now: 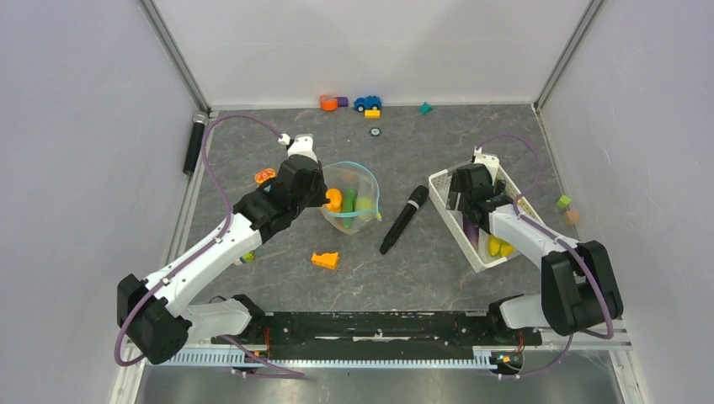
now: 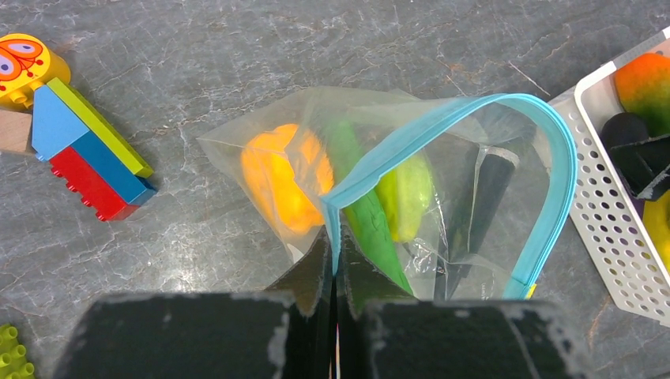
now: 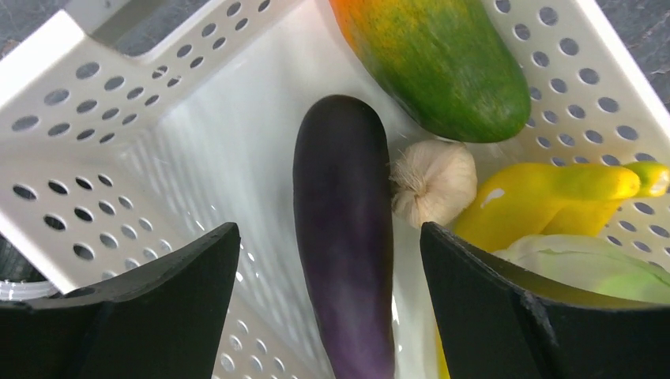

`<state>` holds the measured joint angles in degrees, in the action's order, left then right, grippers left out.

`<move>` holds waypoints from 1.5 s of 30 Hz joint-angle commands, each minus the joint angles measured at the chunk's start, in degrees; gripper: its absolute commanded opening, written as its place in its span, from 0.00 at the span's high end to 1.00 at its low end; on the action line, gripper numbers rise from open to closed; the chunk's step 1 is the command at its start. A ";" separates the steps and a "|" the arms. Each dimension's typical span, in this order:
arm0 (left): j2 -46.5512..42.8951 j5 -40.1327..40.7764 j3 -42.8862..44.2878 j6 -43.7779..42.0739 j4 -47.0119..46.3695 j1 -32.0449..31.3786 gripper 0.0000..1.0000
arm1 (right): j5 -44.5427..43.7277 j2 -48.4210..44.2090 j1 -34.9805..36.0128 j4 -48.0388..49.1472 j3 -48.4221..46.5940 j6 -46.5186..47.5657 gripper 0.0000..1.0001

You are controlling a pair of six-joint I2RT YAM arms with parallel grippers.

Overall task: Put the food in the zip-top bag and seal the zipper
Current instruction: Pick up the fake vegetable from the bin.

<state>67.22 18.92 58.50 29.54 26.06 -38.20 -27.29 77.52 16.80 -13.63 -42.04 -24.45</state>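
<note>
The clear zip-top bag [image 1: 360,178] lies mid-table with its mouth held open. Its teal zipper [image 2: 553,158] arches wide. My left gripper [image 2: 335,253] is shut on the zipper edge at the bag's left side [image 1: 322,195]. Inside the bag are an orange food piece [image 2: 280,178], a long green pod [image 2: 371,225] and a yellow-green piece [image 2: 407,193]. My right gripper [image 3: 330,229] hangs open inside the white basket [image 3: 118,118], its fingers either side of a purple eggplant [image 3: 340,158] without touching it. A red-green mango [image 3: 442,63], a garlic bulb [image 3: 434,181] and a yellow piece [image 3: 545,197] lie beside the eggplant.
A black microphone [image 1: 404,219] lies between the bag and the basket [image 1: 439,179]. An orange stepped wedge [image 1: 325,260] sits in front of the bag. Toy blocks and a car [image 1: 367,103] line the back wall. Stacked blocks [image 2: 87,150] lie left of the bag.
</note>
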 commanded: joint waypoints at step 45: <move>-3.69 -1.26 -1.50 0.82 -4.34 0.23 0.98 | 34.71 -26.81 -3.25 28.76 7.94 10.79 0.81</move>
<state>64.86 18.33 56.93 29.54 25.12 -38.22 -7.40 52.93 12.53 7.11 -33.39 -16.95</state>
